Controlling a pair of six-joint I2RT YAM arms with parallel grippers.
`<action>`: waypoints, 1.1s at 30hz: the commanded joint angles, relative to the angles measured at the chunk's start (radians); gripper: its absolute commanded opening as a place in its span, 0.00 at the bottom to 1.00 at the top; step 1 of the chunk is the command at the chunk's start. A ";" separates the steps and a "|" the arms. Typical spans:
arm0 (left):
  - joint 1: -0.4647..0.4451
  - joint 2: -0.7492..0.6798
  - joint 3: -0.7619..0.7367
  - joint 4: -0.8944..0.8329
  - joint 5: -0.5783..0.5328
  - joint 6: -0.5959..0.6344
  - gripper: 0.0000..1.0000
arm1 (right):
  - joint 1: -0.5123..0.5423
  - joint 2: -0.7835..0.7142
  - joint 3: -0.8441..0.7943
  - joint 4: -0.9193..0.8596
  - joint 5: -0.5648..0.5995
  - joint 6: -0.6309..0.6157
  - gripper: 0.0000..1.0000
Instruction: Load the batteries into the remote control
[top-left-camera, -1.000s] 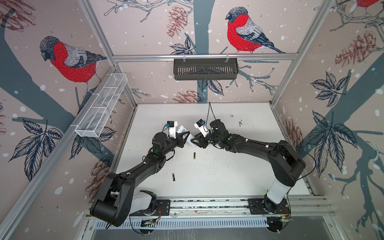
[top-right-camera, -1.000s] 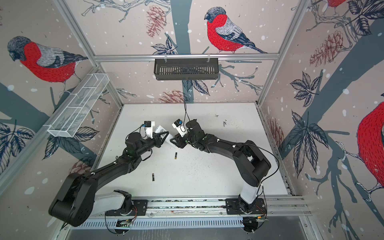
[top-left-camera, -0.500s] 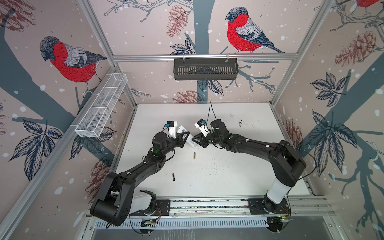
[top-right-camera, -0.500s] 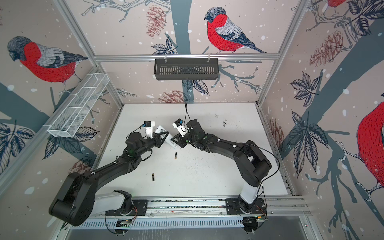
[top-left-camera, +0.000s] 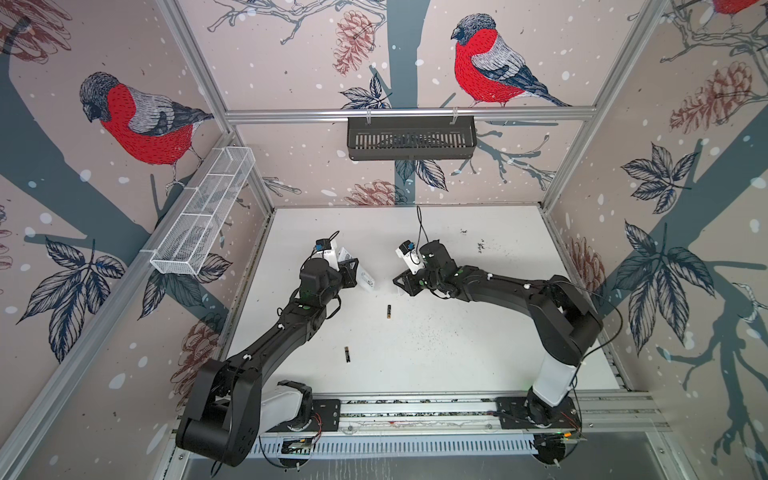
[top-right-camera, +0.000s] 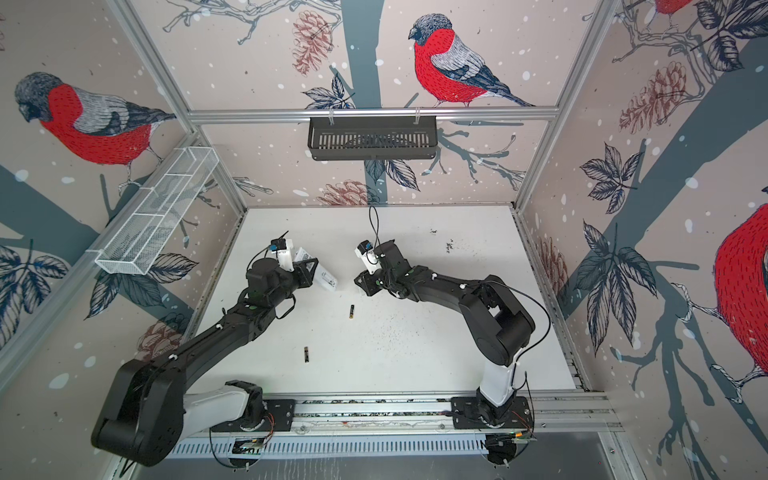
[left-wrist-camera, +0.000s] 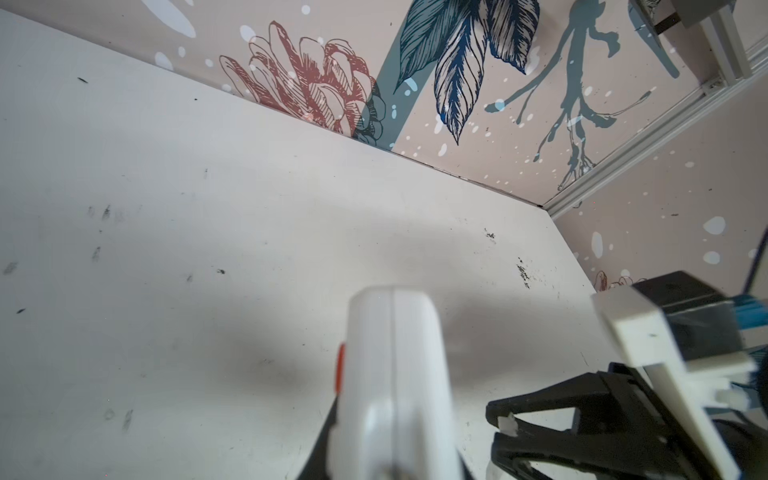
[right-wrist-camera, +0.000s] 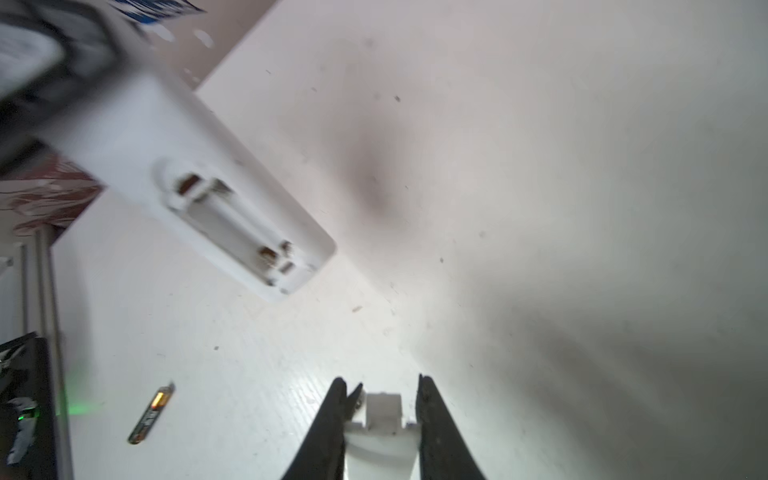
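My left gripper (top-left-camera: 351, 270) is shut on the white remote control (top-left-camera: 365, 278), holding it tilted above the table at the back left. In the right wrist view the remote control (right-wrist-camera: 232, 220) shows its open, empty battery bay. In the left wrist view the remote control (left-wrist-camera: 390, 395) fills the jaws, with a red button on its side. My right gripper (right-wrist-camera: 380, 386) faces it a short gap away, shut on a small white battery cover (right-wrist-camera: 382, 415). Two batteries lie on the table in both top views: one (top-left-camera: 389, 311) just in front of the grippers, one (top-left-camera: 347, 354) nearer the front.
The white tabletop (top-left-camera: 478, 332) carries dark scuffs and specks. A white wire basket (top-left-camera: 203, 212) hangs on the left wall and a black basket (top-left-camera: 411, 137) on the back rail. The arm bases sit on the front rail (top-left-camera: 415, 411).
My right gripper's jaws have narrowed and it has drawn slightly right, away from the remote. The left arm has moved left with the remote; both batteries have stayed put.
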 joint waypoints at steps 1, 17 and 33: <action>0.002 -0.038 0.025 -0.121 -0.050 0.019 0.00 | 0.001 0.060 0.057 -0.220 0.186 0.068 0.26; 0.004 -0.218 0.043 -0.335 -0.082 0.071 0.00 | 0.047 0.108 0.048 -0.296 0.356 0.173 0.39; 0.007 -0.256 0.036 -0.349 -0.131 0.068 0.00 | 0.219 0.093 0.104 -0.316 0.388 0.242 0.59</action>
